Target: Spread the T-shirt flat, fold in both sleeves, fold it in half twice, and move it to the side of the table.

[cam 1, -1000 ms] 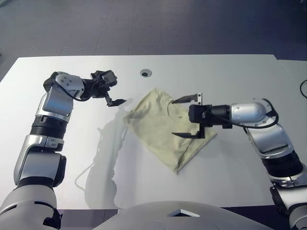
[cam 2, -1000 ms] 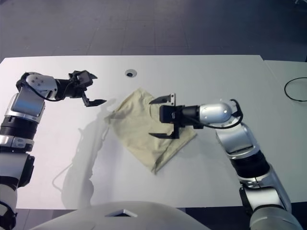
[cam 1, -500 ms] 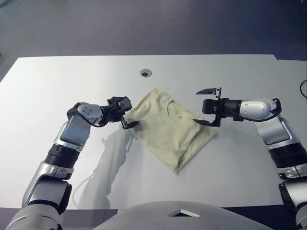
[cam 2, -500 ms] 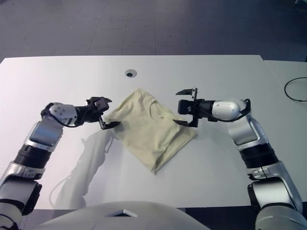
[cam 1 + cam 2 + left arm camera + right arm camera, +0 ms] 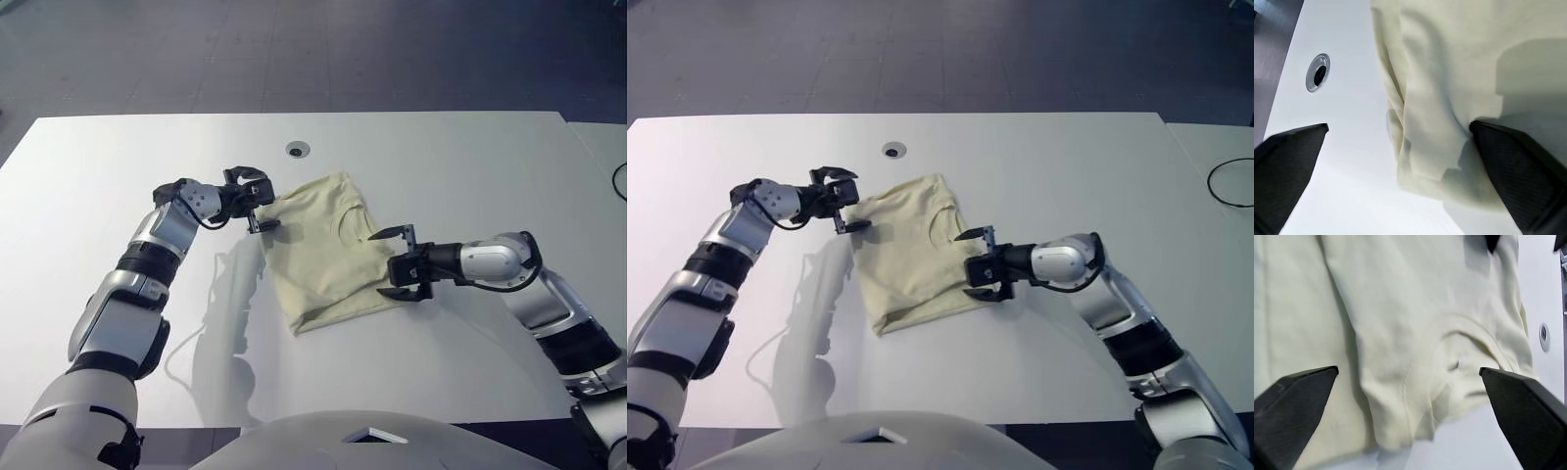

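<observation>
A pale yellow T-shirt [image 5: 323, 250] lies folded into a rough rectangle in the middle of the white table [image 5: 470, 166], collar facing up. My left gripper [image 5: 257, 203] stands open at the shirt's far left corner. In the left wrist view one of its fingers [image 5: 1520, 169] rests over the cloth [image 5: 1449, 73] and the other hangs over bare table. At the shirt's right edge, near the collar, my right gripper [image 5: 384, 264] stands open. The right wrist view shows the shirt [image 5: 1400, 308] spread between its fingers, with nothing gripped.
A round cable hole [image 5: 296, 149] sits in the table beyond the shirt. A black cable loop [image 5: 1229, 181] lies on the neighbouring surface at the far right. Bare table lies left, right and in front of the shirt.
The shirt has turned and slid left, so its long side now runs near to far. My left gripper moved away from me along its edge. My right gripper dropped nearer and leftward. Both stayed open.
</observation>
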